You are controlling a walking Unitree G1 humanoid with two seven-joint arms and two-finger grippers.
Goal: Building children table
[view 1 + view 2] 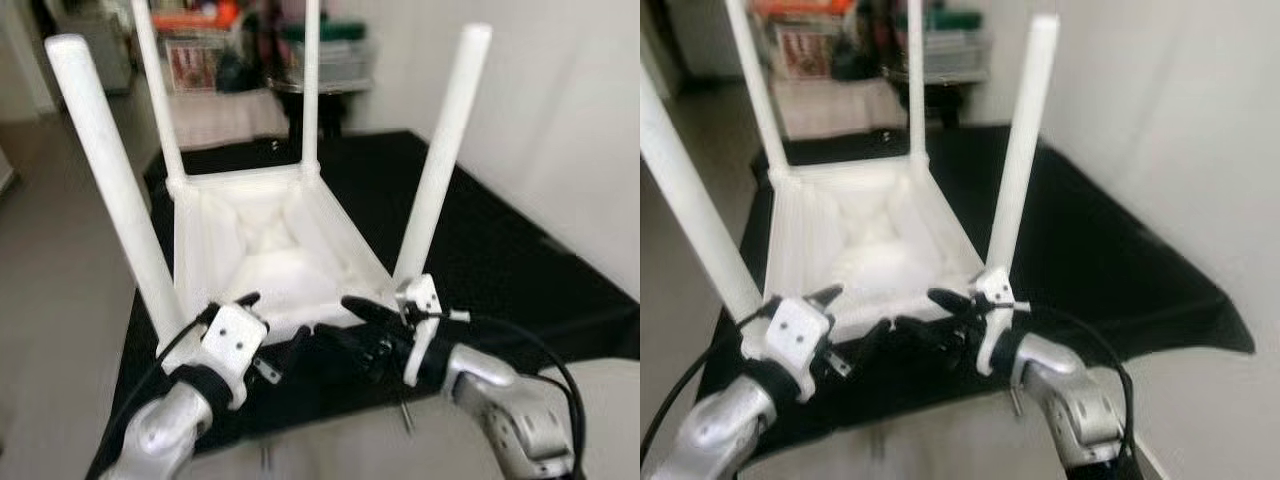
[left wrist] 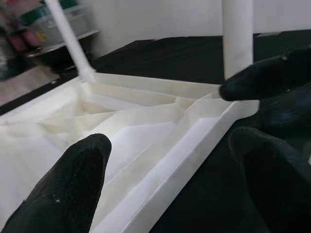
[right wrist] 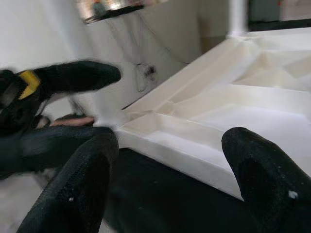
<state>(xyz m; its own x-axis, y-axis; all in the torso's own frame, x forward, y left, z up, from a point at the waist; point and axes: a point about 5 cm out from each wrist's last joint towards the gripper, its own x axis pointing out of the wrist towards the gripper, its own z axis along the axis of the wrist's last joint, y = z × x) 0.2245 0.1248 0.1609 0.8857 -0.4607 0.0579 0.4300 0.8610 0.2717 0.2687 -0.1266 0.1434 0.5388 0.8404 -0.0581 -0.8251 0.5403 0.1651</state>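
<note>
Table (image 1: 270,250) upside down on the black cloth (image 1: 500,250), four legs up. Left gripper (image 1: 270,325) and right gripper (image 1: 345,320), both spread wide, straddle its near rim. Uneven lifting could tip it sideways, legs swinging toward the right wall.

One table (image 1: 270,250), four legs (image 1: 440,150)

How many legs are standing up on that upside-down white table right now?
4, one at each corner of the upside-down white plastic table: near left leg, near right leg, far left leg, far right leg. None looks hidden.
</note>
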